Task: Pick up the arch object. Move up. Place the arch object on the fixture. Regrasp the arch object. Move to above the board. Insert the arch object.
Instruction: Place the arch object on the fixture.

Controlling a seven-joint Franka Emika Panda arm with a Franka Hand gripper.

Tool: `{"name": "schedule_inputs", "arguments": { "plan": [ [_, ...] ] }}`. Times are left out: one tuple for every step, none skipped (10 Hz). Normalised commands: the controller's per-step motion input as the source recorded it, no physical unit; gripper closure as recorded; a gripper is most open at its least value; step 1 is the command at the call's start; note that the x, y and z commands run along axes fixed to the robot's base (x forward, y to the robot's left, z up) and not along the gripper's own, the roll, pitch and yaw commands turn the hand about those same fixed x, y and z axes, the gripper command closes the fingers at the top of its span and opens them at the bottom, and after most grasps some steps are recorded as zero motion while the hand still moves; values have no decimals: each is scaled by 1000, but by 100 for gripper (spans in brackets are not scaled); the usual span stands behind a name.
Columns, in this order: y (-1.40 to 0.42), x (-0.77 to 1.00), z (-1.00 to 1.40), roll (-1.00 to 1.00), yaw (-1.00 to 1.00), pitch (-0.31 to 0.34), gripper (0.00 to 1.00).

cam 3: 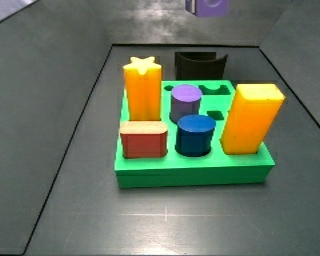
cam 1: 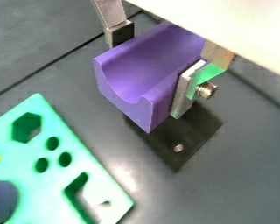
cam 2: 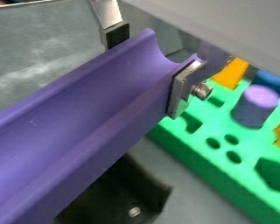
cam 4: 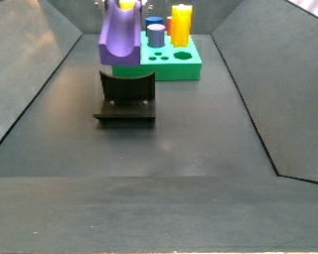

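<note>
The dark purple arch object [cam 1: 136, 74] hangs in the air between my gripper's fingers, its curved notch facing the camera in both wrist views; it also shows as arch object [cam 2: 84, 131]. My gripper [cam 1: 156, 64] is shut on it, one silver finger [cam 1: 189, 87] pressed flat against its side. The black fixture [cam 1: 178, 140] lies directly below. In a side view the arch object [cam 4: 118, 40] hovers over the fixture [cam 4: 127, 97], with the green board [cam 4: 175, 64] behind. Elsewhere the arch object [cam 3: 210, 5] shows only at the picture's edge, well above the fixture [cam 3: 196, 63] and board [cam 3: 190, 165].
Standing in the board are a yellow star peg [cam 3: 144, 90], a tall orange block [cam 3: 251, 118], a lilac cylinder [cam 3: 187, 100], a blue cylinder [cam 3: 194, 135] and a red block [cam 3: 143, 140]. Sloping dark walls [cam 4: 43, 79] enclose the floor.
</note>
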Motion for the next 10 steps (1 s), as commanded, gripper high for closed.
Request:
{"name": "schedule_inputs", "arguments": {
  "plan": [
    [-54,14,4,-1000,-60,149,100],
    [-30,28,-1,-1000,-65,151,100],
    [13,58,-3,-1000,-81,159,100],
    [24,62,-4,-1000,-87,160,100],
    [30,59,-5,-1000,-105,161,100],
    [35,58,-7,-1000,-121,159,100],
    [35,56,-4,-1000,-145,156,100],
    [35,55,-4,-1000,-160,153,100],
    [38,60,-6,-1000,-206,145,100],
    [38,61,-7,-1000,-231,140,100]
  ]
}}
